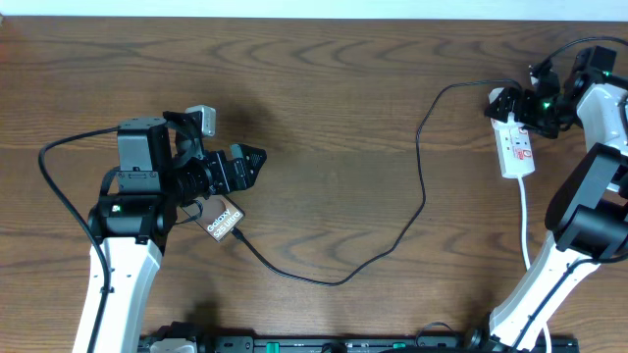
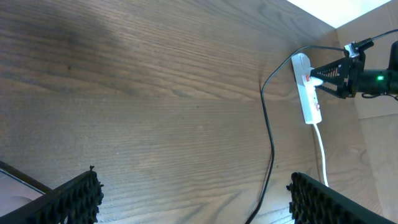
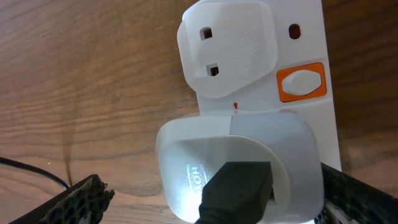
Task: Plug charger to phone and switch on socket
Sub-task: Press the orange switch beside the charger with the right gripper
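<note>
On the socket [image 3: 311,25], only right wrist resolves the orange switch [image 3: 301,83]; left claw [image 2: 193,177], right claw [image 3: 211,180] released

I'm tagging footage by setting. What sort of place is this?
Probably a robotics lab bench or test station rather than a home: a left arm and a right arm work at a wood-grain table, with only a phone, charger cable and power strip laid out.

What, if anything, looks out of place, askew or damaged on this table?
Nothing is spilled or damaged. The phone lies at a slant to the edges of the table, and the charger cable snakes in loose bends across the wood toward the socket.
</note>
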Controlling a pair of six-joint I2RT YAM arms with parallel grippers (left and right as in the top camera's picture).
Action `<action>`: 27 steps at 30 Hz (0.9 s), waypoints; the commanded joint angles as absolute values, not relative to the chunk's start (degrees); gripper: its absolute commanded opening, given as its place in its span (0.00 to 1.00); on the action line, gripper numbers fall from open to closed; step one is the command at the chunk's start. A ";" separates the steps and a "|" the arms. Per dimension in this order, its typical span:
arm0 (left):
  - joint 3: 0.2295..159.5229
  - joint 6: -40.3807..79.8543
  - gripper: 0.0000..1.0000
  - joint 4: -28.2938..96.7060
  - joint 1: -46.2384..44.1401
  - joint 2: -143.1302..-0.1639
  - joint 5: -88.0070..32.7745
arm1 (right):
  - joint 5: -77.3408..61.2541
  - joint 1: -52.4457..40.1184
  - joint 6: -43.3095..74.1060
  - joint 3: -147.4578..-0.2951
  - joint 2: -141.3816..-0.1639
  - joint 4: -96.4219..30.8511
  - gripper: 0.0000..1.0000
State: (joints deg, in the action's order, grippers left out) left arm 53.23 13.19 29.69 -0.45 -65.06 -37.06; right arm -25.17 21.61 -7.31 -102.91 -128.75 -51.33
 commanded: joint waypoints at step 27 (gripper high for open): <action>53.69 12.27 0.94 30.59 -0.58 -65.12 -36.36 | -39.03 17.52 -4.10 -97.21 -130.43 -51.59 0.99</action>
